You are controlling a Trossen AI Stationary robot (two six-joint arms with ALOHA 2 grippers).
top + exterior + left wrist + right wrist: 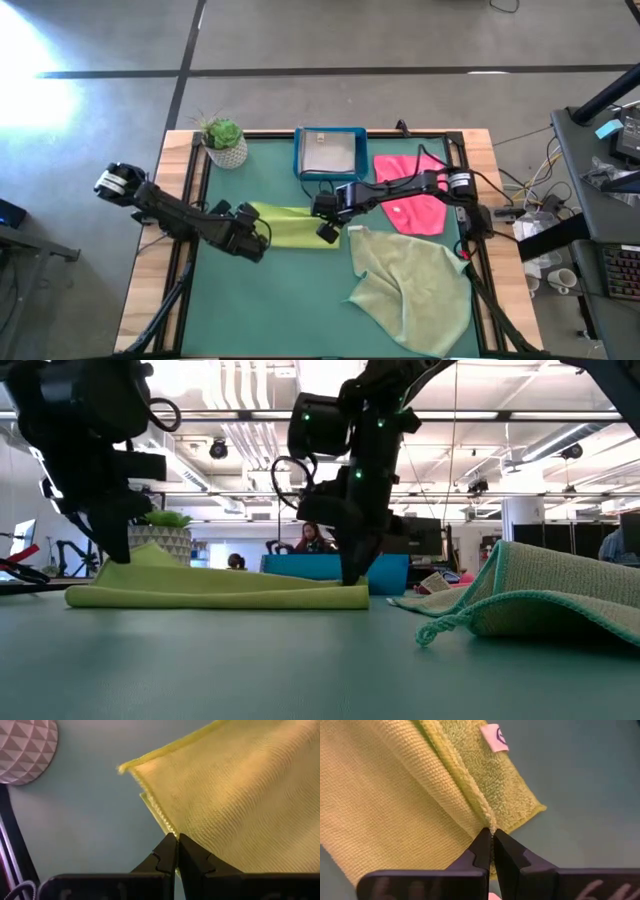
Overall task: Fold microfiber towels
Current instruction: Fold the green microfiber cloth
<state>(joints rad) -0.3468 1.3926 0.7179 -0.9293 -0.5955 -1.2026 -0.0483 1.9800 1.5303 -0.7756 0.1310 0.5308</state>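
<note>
Near the middle of the green worktop (300,300) lies the lime-yellow towel (298,226), folded into a strip. The left gripper (176,841) pinches an edge layer at its left end, fingers closed on the cloth; the right gripper (491,836) is closed on the top layer's edge at its right end. If either thin pinch slips, the fold could fall open or go askew.
</note>
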